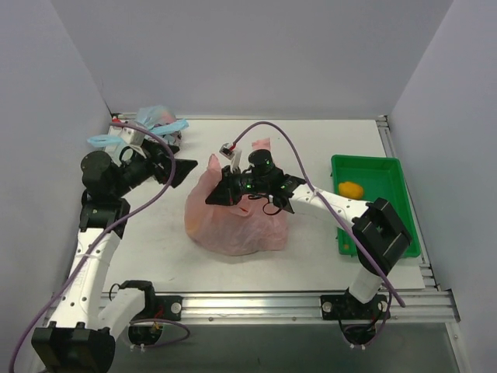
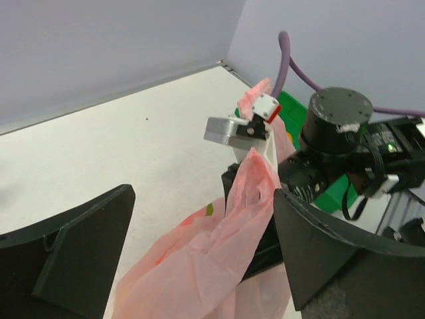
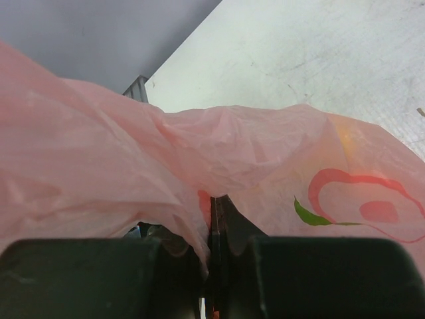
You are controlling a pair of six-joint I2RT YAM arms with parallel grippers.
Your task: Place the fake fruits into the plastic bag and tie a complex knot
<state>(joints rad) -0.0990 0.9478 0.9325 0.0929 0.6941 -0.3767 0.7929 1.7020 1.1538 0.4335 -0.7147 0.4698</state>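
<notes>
The pink plastic bag (image 1: 233, 221) with peach prints lies bulging at the table's middle, its handles raised. My right gripper (image 1: 220, 194) is shut on the bag's film near its top; the right wrist view shows the jaws (image 3: 216, 212) closed with pink film (image 3: 265, 146) pinched between them. My left gripper (image 1: 183, 171) is open just left of the bag. In the left wrist view a raised pink handle (image 2: 255, 179) stands between its spread fingers (image 2: 345, 252), touching neither. One yellow-orange fruit (image 1: 351, 189) lies in the green tray (image 1: 373, 167). No knot shows.
A pale blue printed bag (image 1: 155, 118) lies at the back left corner behind my left arm. The green tray sits at the right edge, also seen in the left wrist view (image 2: 335, 194). Purple cables arc over both arms. Walls close in the table.
</notes>
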